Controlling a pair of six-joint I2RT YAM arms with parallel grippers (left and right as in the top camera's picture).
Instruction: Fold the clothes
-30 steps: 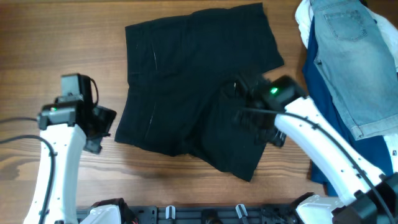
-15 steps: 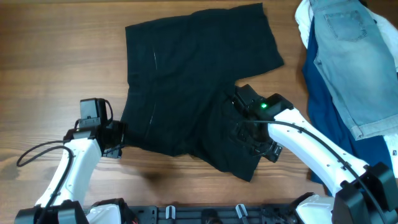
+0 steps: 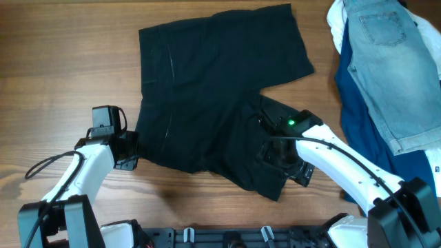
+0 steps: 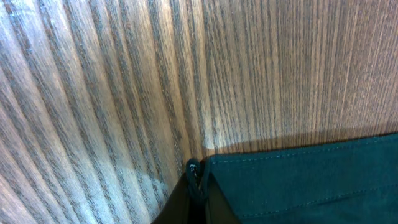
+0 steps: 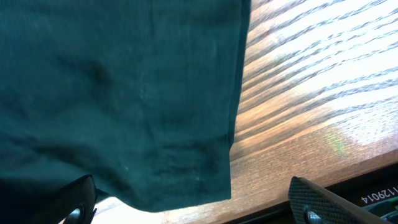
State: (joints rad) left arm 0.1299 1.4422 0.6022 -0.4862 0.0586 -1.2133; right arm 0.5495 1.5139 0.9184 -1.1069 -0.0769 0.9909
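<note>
The black shorts (image 3: 207, 83) lie spread flat on the wooden table, legs toward the right. At their front-left corner my left gripper (image 3: 132, 148) is low on the table. In the left wrist view its fingers (image 4: 196, 186) are pressed together at the hemmed corner of the shorts (image 4: 298, 180). My right gripper (image 3: 284, 169) hovers over the front leg near its hem. Seen from the right wrist, it (image 5: 199, 208) is open wide, with the cloth (image 5: 124, 93) below and nothing between the fingers.
A light-blue denim garment (image 3: 386, 62) lies on a dark-blue and white one (image 3: 358, 138) at the right edge. A black rail (image 3: 227, 238) runs along the front edge, also seen as a dark strip (image 5: 348, 199) just past the shorts' hem.
My left gripper came in to the shorts' front-left corner and went from open to shut. The right arm slid toward the front edge over the front leg, staying open.
</note>
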